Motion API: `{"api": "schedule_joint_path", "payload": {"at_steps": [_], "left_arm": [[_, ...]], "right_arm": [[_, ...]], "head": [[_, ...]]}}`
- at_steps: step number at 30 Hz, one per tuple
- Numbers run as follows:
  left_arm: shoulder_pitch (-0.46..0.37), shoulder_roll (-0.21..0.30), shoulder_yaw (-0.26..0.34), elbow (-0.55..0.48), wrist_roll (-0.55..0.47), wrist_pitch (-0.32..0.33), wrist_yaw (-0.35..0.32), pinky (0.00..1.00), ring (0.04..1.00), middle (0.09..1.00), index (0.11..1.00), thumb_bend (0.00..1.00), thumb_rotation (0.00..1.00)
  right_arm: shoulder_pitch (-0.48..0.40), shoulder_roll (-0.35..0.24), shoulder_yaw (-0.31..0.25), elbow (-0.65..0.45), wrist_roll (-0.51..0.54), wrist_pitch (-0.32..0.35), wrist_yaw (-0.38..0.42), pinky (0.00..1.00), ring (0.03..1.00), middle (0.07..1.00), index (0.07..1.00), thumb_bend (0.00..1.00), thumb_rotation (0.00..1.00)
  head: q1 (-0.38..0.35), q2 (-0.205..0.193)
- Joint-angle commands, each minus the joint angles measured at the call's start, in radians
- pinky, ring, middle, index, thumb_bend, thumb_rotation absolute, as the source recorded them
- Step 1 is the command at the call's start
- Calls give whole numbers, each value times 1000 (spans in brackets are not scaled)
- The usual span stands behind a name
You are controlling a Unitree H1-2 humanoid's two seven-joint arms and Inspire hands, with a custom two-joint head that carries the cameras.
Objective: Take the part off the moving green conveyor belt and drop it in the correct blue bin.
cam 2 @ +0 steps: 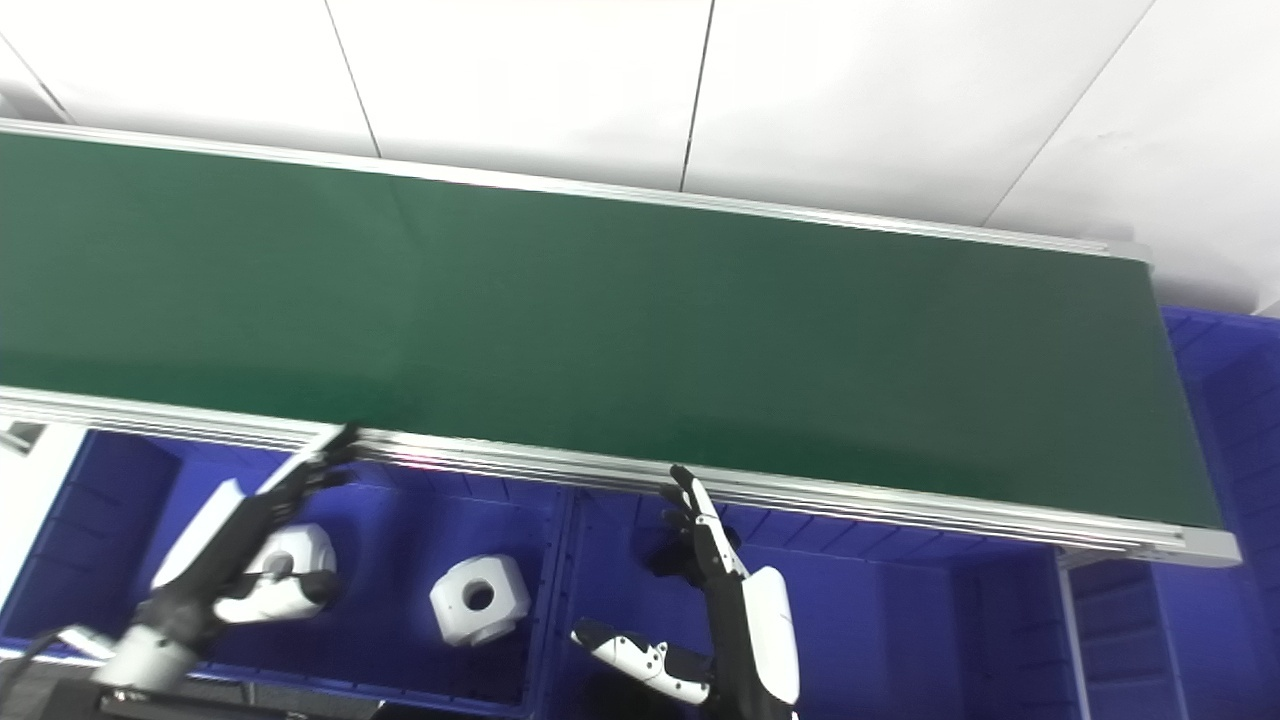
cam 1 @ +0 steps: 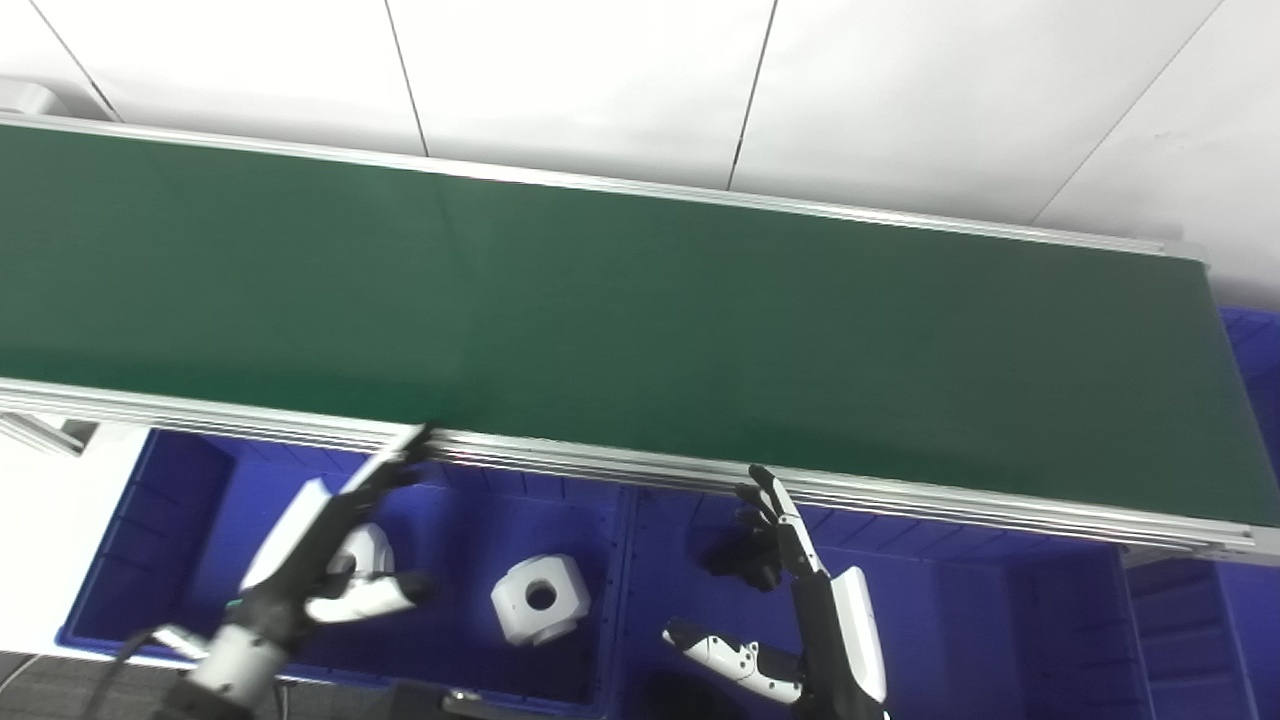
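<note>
Part (cam 1: 539,598): white blocky piece with a round hole, lying in the left blue bin (cam 1: 150,520), beside a second white part (cam 1: 372,548) partly hidden by the left hand.
Left hand (cam 1: 330,545): held over that bin, fingers spread, nothing gripped.
Right hand (cam 1: 800,590): open, empty, raised over the right blue bin (cam 1: 980,620).
Conveyor belt (cam 1: 640,330): green surface seen bare, beyond both bins' far edges.

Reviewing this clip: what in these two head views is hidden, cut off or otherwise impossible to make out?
- Conveyor belt: its left end is cut by the picture edge in both views.
- White part in the left bin: mostly hidden behind the left robot hand; the other white part shows fully.
- Dark thing in the middle bin: shape unreadable behind the right robot hand.
- Far-right bin: cut by the edge.
</note>
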Motion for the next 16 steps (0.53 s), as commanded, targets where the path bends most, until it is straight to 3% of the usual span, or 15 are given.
{"api": "schedule_joint_path", "payload": {"at_steps": [1,7,11,13,16], "left_arm": [[-18,12,-20,-50,-22,-29,-23,841,892,926,920,959,743],[-62,-3,-72,-54,-54,-20,-73,819,882,923,913,966,694],[-58,-29,-85,-57,1,-22,-70,797,864,899,889,977,681],[-48,-42,-92,-62,34,-28,-52,773,847,884,875,990,669],[-35,-51,-114,-70,160,-30,26,729,812,853,856,990,679]], "right_arm": [[18,73,50,-64,-21,3,7,791,828,885,962,893,572],[33,80,60,-88,-22,34,8,791,847,910,972,912,583],[45,75,61,-104,-22,46,5,790,857,918,973,915,577],[50,68,58,-109,-14,44,5,805,866,922,976,914,573],[56,60,51,-116,2,44,10,819,871,922,971,916,570]], "head": [[-15,-2],[-65,-4],[-60,2],[-46,5],[-30,8]]}}
